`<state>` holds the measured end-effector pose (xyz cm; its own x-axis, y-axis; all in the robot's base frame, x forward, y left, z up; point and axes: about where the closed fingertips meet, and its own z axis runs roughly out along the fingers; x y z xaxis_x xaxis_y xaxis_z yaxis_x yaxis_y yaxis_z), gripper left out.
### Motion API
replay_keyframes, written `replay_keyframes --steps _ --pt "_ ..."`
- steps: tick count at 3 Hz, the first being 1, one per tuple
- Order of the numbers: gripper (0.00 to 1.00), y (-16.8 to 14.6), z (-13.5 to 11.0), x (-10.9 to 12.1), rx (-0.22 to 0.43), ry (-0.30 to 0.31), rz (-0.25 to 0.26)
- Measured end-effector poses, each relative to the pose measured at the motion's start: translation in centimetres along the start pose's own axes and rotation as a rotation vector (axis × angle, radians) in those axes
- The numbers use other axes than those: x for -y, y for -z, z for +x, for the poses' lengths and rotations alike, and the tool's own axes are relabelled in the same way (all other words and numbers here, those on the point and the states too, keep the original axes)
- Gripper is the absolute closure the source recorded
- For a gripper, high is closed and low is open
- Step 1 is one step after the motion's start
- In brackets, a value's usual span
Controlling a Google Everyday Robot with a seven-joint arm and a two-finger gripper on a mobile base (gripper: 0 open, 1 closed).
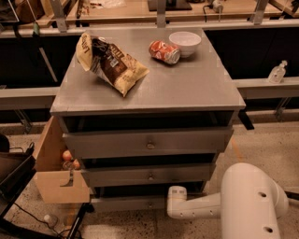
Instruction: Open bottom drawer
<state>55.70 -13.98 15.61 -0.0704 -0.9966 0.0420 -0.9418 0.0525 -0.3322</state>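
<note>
The grey cabinet (196, 88) stands mid-frame with three drawers stacked in its front. The bottom drawer (126, 204) is the lowest tier, just above the speckled floor (261, 140), a slim grey front with a small round knob (150, 204) at its centre. A dark gap separates it from the middle drawer (117, 176) above, and another dark gap lies between that and the tall top drawer (107, 144). How far out the bottom front stands cannot be told from this angle

The white arm (247, 200) comes in from the lower right, its bulky rounded body low in the frame and a thinner section running left. The gripper (175, 201) is at that section's tip, down at the level of the bottom drawer, right against its front and just right of the knob. Whether it is spread or pressed together cannot be told, nor whether it touches the knob

On the cabinet's top lie a crumpled chip bag (114, 65) towards the back left, a red can (164, 51) on its side near the back, and a white bowl (185, 43) just beside the can on its right

Against the cabinet's left side sits an open cardboard box (58, 186) with a few round orange things (67, 156) inside. Well off to the right, a small clear bottle (277, 73) stands on a grey ledge (266, 86). A wooden desk (131, 11) runs along the back
</note>
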Motion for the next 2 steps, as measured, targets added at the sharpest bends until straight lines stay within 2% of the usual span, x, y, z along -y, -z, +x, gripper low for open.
replay_keyframes --steps 1,2 --pt "0.87 0.00 0.00 0.00 0.000 0.000 0.000" --pt "0.65 0.00 0.00 -0.01 0.000 0.000 0.000"
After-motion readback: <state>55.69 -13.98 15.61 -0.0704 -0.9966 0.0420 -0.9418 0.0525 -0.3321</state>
